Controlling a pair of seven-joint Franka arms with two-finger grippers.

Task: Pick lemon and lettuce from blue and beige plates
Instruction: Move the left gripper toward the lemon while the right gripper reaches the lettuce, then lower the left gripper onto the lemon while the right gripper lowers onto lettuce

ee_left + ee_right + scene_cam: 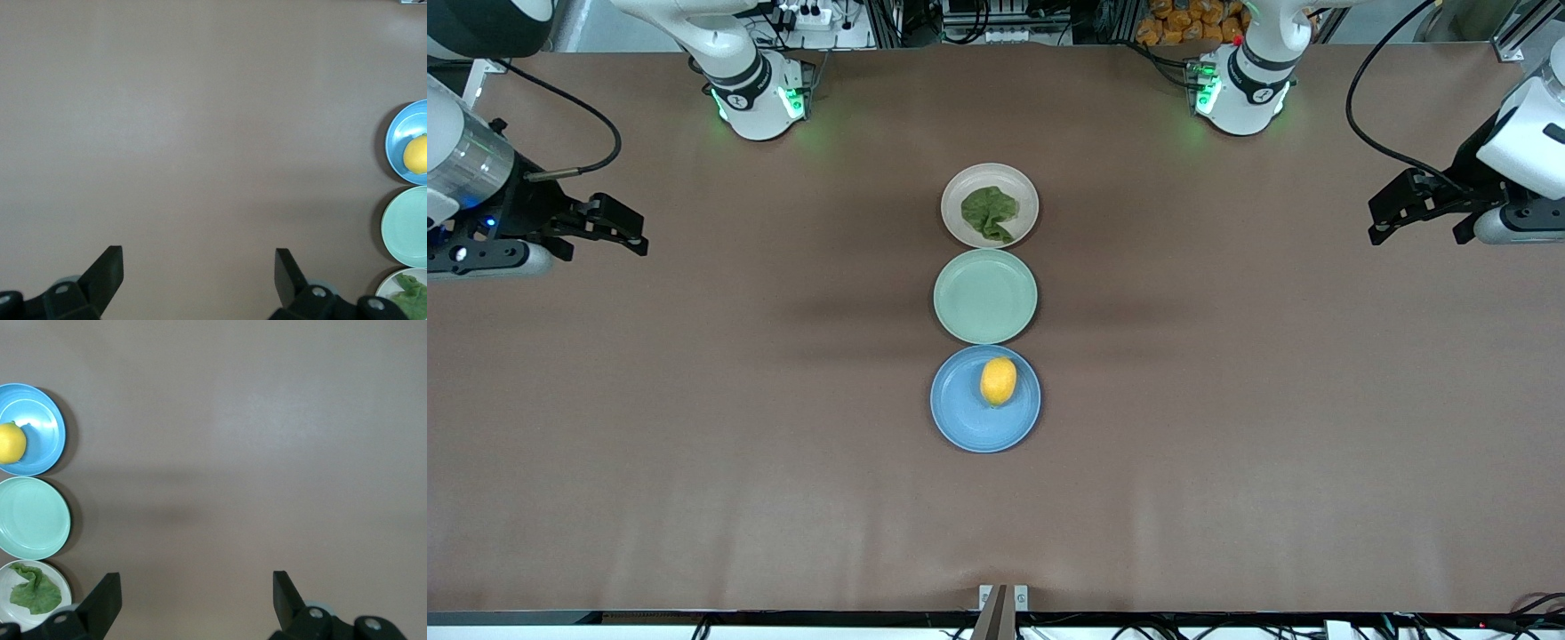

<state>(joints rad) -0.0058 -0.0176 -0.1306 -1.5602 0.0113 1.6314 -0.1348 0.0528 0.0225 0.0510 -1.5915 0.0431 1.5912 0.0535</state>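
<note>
A yellow lemon (pixel 998 380) lies on the blue plate (pixel 960 413), the plate nearest the front camera. Green lettuce (pixel 989 212) lies on the beige plate (pixel 959 191), the farthest of the row. Both also show in the right wrist view: lemon (pixel 11 443), lettuce (pixel 33 593). The left wrist view shows the lemon (pixel 415 154) and an edge of the lettuce (pixel 412 291). My left gripper (pixel 1416 227) hangs open and empty over bare table at the left arm's end. My right gripper (pixel 609 229) hangs open and empty over the right arm's end.
A pale green plate (pixel 985 295) sits empty between the blue and beige plates. The brown table (pixel 1227 427) spreads wide on both sides of the plate row. The two arm bases stand along the table's back edge.
</note>
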